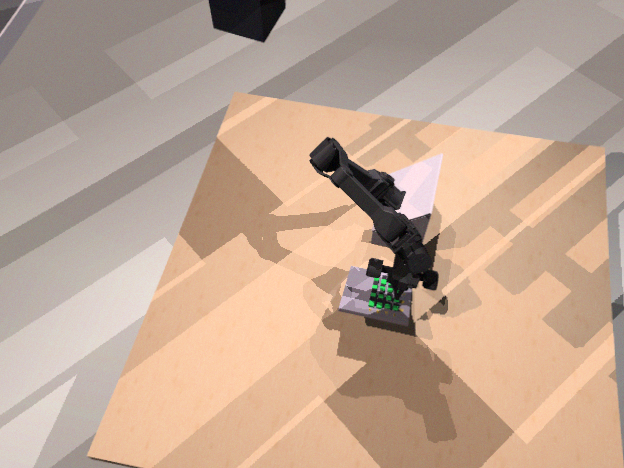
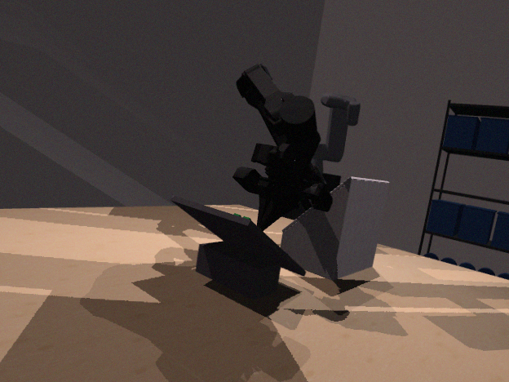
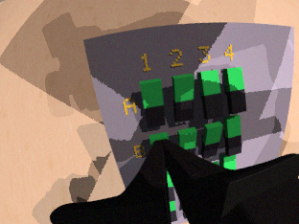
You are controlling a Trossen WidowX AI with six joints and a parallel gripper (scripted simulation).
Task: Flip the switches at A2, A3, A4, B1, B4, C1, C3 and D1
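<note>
The grey switch panel (image 1: 351, 298) (image 2: 230, 236) (image 3: 110, 68) sits tilted on a dark base in the middle of the wooden table (image 1: 252, 352). It carries rows of green-and-black rocker switches, with yellow column numbers 1 to 4 and the row letters A and B showing in the wrist view. My gripper (image 3: 161, 145) (image 1: 390, 291) (image 2: 259, 226) is shut and empty. Its joined fingertips touch the near end of switch B1 (image 3: 157, 138). Row A's switches A1 (image 3: 152, 96), A2 (image 3: 183, 89), A3 (image 3: 210, 84) and A4 (image 3: 236, 79) are in full view above it. My fingers hide most of the rows below B.
A pale grey wedge-shaped block (image 1: 420, 181) (image 2: 357, 222) stands right behind the panel, beside the arm's base. A dark box (image 1: 246, 17) lies off the table at the far side. A shelf rack with blue bins (image 2: 472, 164) stands at the right wall.
</note>
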